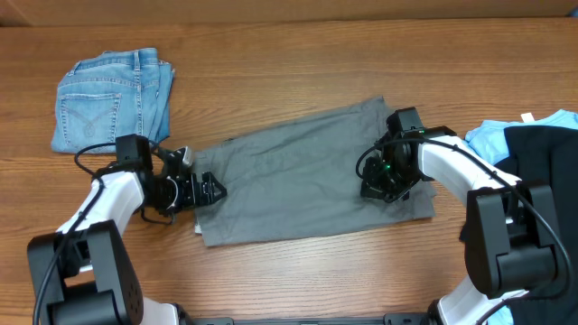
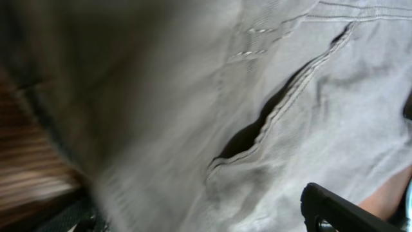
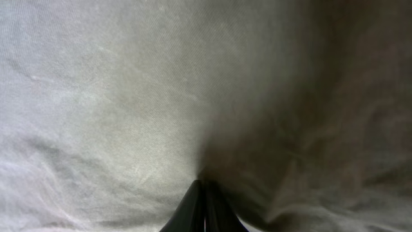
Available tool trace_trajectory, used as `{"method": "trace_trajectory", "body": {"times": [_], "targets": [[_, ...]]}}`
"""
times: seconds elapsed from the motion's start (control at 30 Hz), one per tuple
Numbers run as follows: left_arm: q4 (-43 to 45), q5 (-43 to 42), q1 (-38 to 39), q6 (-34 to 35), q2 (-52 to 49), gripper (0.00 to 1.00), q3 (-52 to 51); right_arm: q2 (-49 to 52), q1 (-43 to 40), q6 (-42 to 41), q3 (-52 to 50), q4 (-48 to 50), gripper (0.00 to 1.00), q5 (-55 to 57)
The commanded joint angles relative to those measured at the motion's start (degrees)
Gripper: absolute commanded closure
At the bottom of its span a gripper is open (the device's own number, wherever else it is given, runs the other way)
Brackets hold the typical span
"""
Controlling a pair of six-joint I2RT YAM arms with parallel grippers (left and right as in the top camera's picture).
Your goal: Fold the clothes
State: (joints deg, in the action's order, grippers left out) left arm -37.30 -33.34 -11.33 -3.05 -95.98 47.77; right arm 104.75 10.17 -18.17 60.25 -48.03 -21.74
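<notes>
A grey garment (image 1: pixel 298 176) lies spread flat across the middle of the table. My left gripper (image 1: pixel 209 190) is at its left edge. In the left wrist view the garment (image 2: pixel 193 96) fills the frame with a pocket slit (image 2: pixel 270 119), and the left gripper (image 2: pixel 193 216) has its fingers wide apart over the cloth. My right gripper (image 1: pixel 386 185) sits on the garment's right part. In the right wrist view its fingers (image 3: pixel 206 187) are pressed together with creases of cloth (image 3: pixel 129 96) running to their tip.
Folded blue jeans (image 1: pixel 113 97) lie at the back left. A light blue cloth (image 1: pixel 492 140) and a black cloth (image 1: pixel 542 158) lie at the right edge. Bare wooden table (image 1: pixel 298 54) runs along the back and front.
</notes>
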Motion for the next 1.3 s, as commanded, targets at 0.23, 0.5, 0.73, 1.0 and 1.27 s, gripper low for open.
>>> {"method": "trace_trajectory", "body": {"times": [0.23, 0.5, 0.73, 1.0, 1.27], "targets": [[4.6, -6.4, 2.1, 1.4, -11.0, 0.17, -2.7, 0.7, 0.2, 0.2, -0.4, 0.2, 0.96, -1.1], [6.1, -7.3, 4.2, 3.1, -12.1, 0.69, -2.6, 0.7, 0.2, 0.2, -0.4, 0.1, 0.96, -1.1], [1.8, -11.2, 2.1, 2.9, -11.3, 0.96, 0.6, 0.7, 0.2, 0.2, -0.3, -0.9, 0.96, -1.1], [-21.6, -5.7, -5.7, -1.5, -5.7, 0.96, 17.5, 0.3, -0.9, 0.2, 2.4, -5.0, 0.96, -2.6], [-45.0, 13.4, -8.4, -0.1, -1.7, 0.96, 47.2, -5.0, -0.9, 0.2, 7.3, -7.5, 0.96, -2.6]]}}
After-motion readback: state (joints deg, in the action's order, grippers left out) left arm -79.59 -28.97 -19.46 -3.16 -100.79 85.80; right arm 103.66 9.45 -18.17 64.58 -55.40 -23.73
